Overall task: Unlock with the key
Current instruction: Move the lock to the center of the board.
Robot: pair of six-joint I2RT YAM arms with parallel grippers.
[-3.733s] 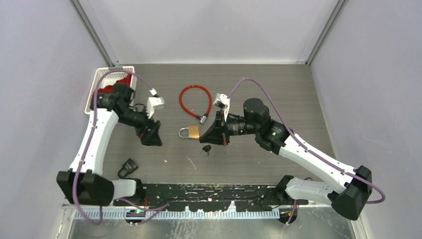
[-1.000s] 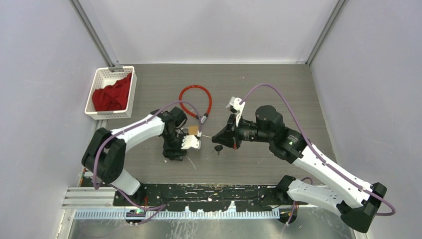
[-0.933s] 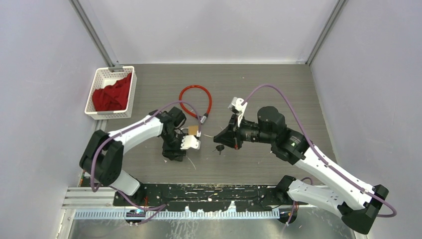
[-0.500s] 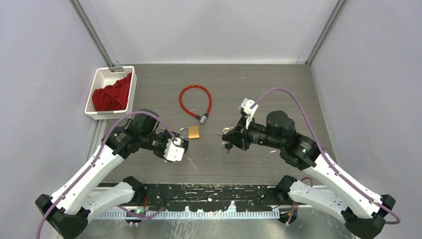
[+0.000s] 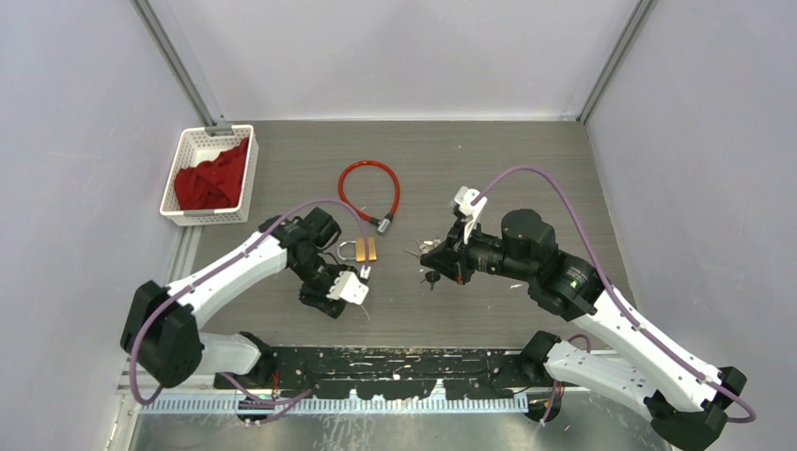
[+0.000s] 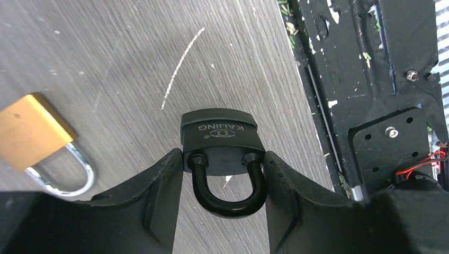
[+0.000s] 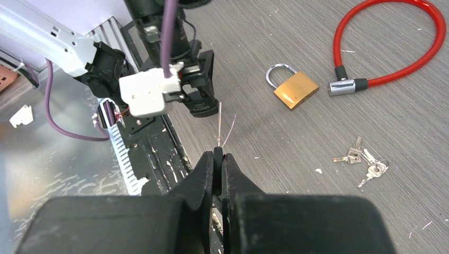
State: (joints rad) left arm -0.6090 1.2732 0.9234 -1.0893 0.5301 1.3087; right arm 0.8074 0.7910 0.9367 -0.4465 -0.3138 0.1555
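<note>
2 padlocks: black padlock (image 6: 219, 132), brass padlock (image 5: 367, 249). 1 cable lock (image 5: 369, 193), 1 loose key bunch (image 7: 362, 160), 1 basket (image 5: 180, 160) holding 1 red cloth (image 5: 214, 180). Left gripper (image 6: 222, 154) is clamping the black padlock, jaws about half apart, near the front rail. Right gripper (image 7: 217, 154) is pinching 1 black-headed key (image 5: 430, 278), jaws fully closed, right of the brass padlock. Versus 3.7 s ago: the black padlock is no longer lying loose front-left, and the key is sitting further right.

Grey wood-grain table (image 5: 564, 160); pale lilac walls (image 5: 395, 47); metal corner posts (image 5: 179, 66).
</note>
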